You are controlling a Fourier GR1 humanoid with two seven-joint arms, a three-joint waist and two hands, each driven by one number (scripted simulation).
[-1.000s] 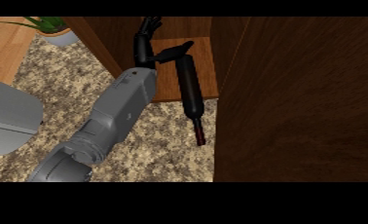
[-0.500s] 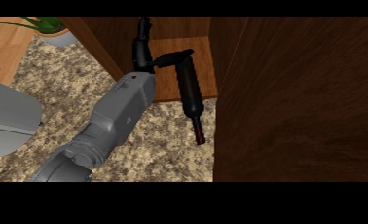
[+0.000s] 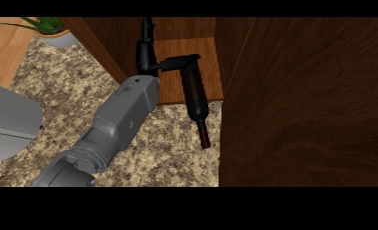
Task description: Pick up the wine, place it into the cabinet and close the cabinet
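Lying dark wine bottle [image 3: 196, 99], slim neck, on cabinet shelf [image 3: 170, 81]

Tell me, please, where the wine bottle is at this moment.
In the head view, the wine bottle lies at centre, half on the cabinet shelf, neck out over the counter, with the hand on its base.

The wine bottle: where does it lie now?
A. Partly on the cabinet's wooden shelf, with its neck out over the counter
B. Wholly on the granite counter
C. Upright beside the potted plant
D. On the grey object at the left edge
A: the wine bottle lies with its body on the wooden shelf and its neck over the granite counter, the hand touching its base.
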